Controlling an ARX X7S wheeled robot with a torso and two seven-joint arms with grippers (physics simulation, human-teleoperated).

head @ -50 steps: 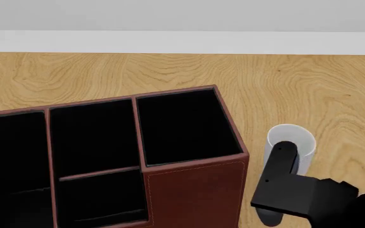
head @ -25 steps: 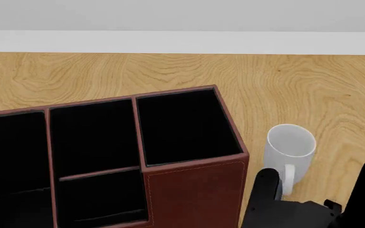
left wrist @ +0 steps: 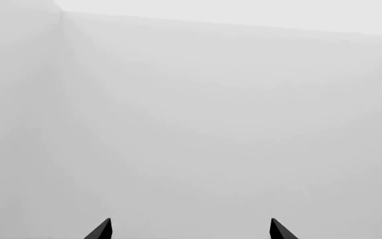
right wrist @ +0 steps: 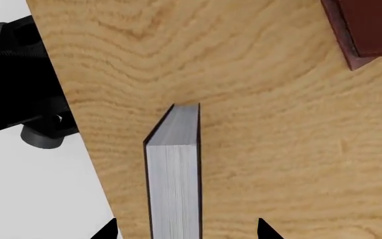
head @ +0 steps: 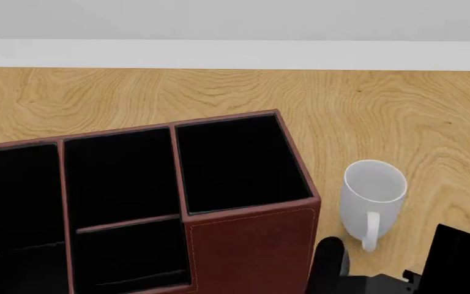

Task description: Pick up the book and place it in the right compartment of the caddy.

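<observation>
so, book: the book stands upright on the desk, white page edges facing the right wrist camera, black covers on either side; it sits near the desk's edge and apart from the caddy; the head view does not show it.
right gripper: the right gripper shows only two dark fingertips, spread wider than the book and straddling it, holding nothing.
left gripper: the left gripper is spread open on nothing, facing a blank pale wall.
handling: likely stiff and fairly light for its thickness; the matte covers should give decent friction, but a thick block standing on a narrow foot could tip if nudged on one side first.
where to hold: across the two flat covers, fingers low enough to pass the middle, closing evenly.
target: the right compartment looks empty, tall-walled and deep, so the book probably goes in from above, kept upright.
nearby: a white mug stands just beside the caddy's right wall.
</observation>
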